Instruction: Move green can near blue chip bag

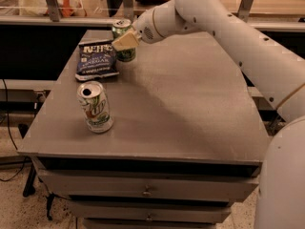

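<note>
The green can stood upright, its long axis vertical and its silver top facing up, at the far left part of the grey surface. It sat just beside the upper right corner of the blue chip bag; I could not tell whether they touched. It was green all over with pale markings. The end effector was opening around the can's middle, one tan finger lying across its front, with the white arm reaching in from the right. Whether the can's base met the surface could not be told. The bag lay flat. A white can stood nearer the front edge.
</note>
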